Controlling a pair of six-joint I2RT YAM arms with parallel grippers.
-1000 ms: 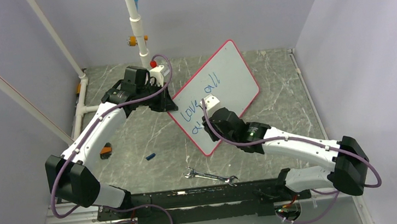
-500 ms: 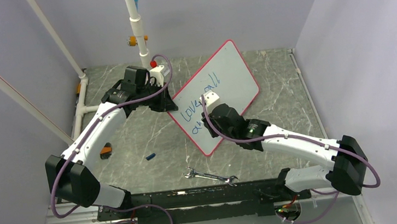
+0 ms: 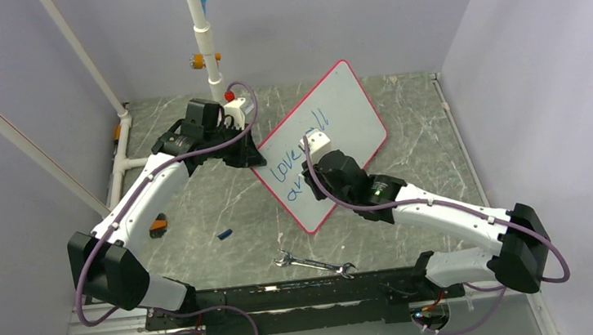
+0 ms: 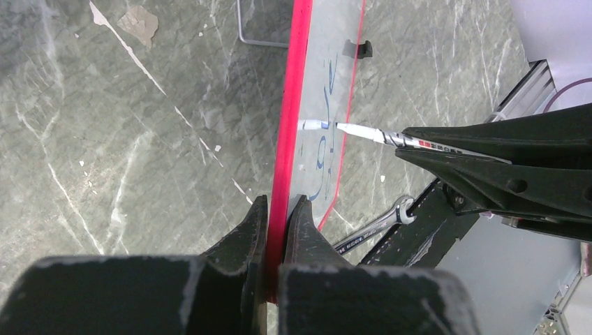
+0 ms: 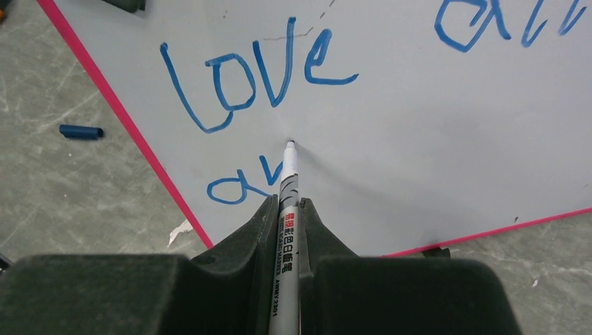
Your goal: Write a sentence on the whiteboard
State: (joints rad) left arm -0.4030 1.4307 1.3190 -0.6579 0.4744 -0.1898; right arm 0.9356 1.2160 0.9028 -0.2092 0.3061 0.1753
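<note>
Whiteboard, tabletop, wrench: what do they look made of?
Large white rectangular whiteboard with red-pink rim: smooth, glossy coated panel, core unclear; the white marker tip mirrors in it. Grey-green veined tabletop: marble-look, low sheen, possibly stone or printed laminate. Silver open-ended wrench: bright polished metal, likely steel.

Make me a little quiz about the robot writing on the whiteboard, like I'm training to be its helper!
1. True or false: the left gripper is shut on the red rim of the whiteboard.
2. What does the right gripper hold? A) an eraser B) a marker C) a spoon
3. Fill in: the first blue word of the sentence is ____.
Key: 1 true; 2 B; 3 love.
</note>
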